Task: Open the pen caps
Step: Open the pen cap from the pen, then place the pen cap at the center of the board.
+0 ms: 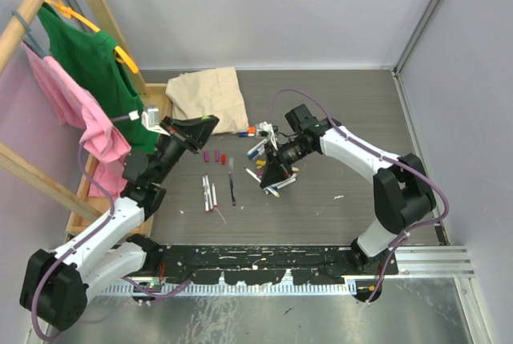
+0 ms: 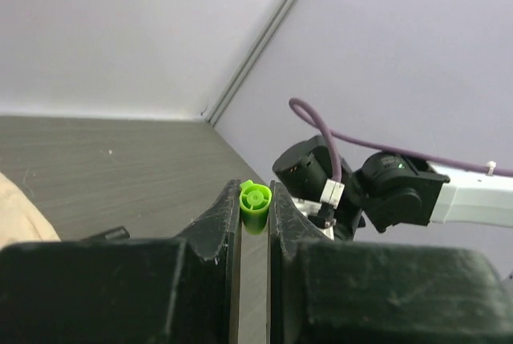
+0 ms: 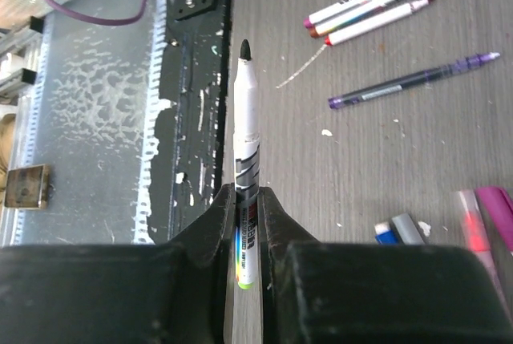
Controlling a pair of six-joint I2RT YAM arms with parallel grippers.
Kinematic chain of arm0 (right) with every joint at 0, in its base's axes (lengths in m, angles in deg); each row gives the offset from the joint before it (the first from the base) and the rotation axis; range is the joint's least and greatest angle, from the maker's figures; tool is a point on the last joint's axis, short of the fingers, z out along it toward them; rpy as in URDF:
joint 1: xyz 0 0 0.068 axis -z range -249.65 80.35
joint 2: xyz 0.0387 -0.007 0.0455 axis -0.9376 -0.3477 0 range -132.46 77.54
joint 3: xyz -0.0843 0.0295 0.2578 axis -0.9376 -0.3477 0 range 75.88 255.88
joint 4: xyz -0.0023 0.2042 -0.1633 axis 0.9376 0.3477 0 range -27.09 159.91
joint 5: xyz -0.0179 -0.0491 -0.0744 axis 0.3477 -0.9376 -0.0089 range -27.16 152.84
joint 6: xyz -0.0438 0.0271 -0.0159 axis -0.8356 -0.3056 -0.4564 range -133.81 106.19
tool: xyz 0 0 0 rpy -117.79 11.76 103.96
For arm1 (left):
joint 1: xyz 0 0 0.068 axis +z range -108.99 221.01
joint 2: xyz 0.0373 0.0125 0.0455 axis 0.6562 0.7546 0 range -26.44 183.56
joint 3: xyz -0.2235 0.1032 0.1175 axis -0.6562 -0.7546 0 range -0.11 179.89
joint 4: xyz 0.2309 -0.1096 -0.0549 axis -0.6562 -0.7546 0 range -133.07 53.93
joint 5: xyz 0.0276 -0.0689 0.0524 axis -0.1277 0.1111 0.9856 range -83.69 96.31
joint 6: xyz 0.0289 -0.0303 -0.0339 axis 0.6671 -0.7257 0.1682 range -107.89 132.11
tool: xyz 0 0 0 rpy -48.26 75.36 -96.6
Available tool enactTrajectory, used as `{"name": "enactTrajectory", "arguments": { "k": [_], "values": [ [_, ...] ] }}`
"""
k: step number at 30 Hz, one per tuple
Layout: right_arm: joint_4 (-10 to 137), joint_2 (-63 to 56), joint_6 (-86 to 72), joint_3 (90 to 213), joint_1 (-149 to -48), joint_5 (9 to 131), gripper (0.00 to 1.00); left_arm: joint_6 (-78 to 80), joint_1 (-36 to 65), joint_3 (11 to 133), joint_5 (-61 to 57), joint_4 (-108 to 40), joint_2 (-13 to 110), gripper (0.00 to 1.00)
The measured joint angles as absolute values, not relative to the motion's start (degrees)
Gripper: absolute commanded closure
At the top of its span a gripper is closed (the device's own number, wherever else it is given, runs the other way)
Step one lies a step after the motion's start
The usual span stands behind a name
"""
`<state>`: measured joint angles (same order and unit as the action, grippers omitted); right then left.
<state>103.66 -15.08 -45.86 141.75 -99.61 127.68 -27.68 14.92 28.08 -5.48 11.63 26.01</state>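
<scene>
left wrist view is showing the left gripper (image 2: 256, 214) clenching a bright green pen cap (image 2: 256, 200), its open end facing the camera, pinched between the two black fingers (image 2: 210, 232). beyond it, at about three o'clock, the right arm (image 2: 401, 192) is hanging over the grey table (image 2: 96, 167). in the right wrist view the right gripper (image 3: 247, 200) is grasping a white-barrelled pen (image 3: 247, 111), uncapped, its dark tip pointing to twelve o'clock and a green end showing down between the jaws. at one o'clock from it three more uncapped pens (image 3: 377, 7) are lying side by side, and a purple pen (image 3: 413, 83) is lying alone at two o'clock. at four o'clock a pink marker (image 3: 473, 228) is lying beside a small blue and grey piece (image 3: 398, 230). in the top external view the two grippers are hovering well apart, the left at ten o'clock of the right, with small loose caps (image 1: 215, 155) lying at five o'clock of the left one and a beige cloth (image 1: 207, 94) lying at twelve o'clock.
</scene>
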Motion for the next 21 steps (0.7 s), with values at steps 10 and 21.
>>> {"name": "enactTrajectory", "arguments": {
  "k": [10, 21],
  "values": [
    [101.21, -10.47, -41.99, 141.9, -96.37, 117.58, 0.99, -31.12, 14.94, 24.38, -6.45, 2.16, 28.11, 1.0],
    [98.42, -7.96, -38.87, 141.88, -92.33, 113.6, 0.99, -33.0, 13.54, 27.95, -6.47, -16.61, 39.52, 1.0]
  ]
}}
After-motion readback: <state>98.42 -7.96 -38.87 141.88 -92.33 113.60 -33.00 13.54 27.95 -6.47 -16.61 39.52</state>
